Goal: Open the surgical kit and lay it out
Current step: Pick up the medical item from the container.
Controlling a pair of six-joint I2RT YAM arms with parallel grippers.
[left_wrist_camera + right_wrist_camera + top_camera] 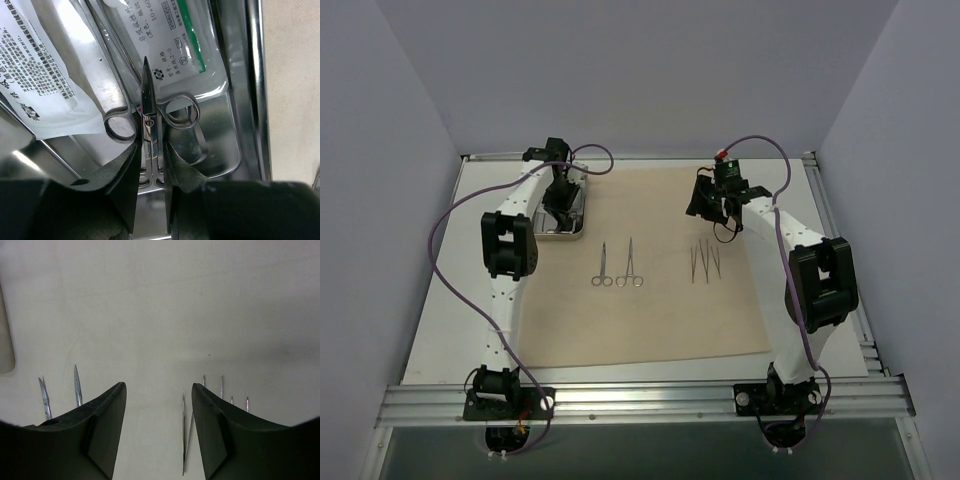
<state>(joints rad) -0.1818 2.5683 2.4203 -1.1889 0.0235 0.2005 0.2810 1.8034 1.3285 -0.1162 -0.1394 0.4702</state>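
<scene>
Surgical kit tray at cloth edge | left jaws part open around scissors | right jaws open

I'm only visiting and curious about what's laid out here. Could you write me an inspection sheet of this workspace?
Surface: white table, with a beige cloth spread flat on it.
Job's things: tray at the cloth's far-left corner holds packets and ring-handled instruments; scissors, forceps and tweezers lie on the cloth.
Clutter: nothing seen.
Grippers: left gripper in the tray, part open around scissors; right gripper open, empty, over bare cloth.
Cables: purple cables loop beside both arms.
Surroundings: pale walls on three sides; metal rail at the near edge.
</scene>
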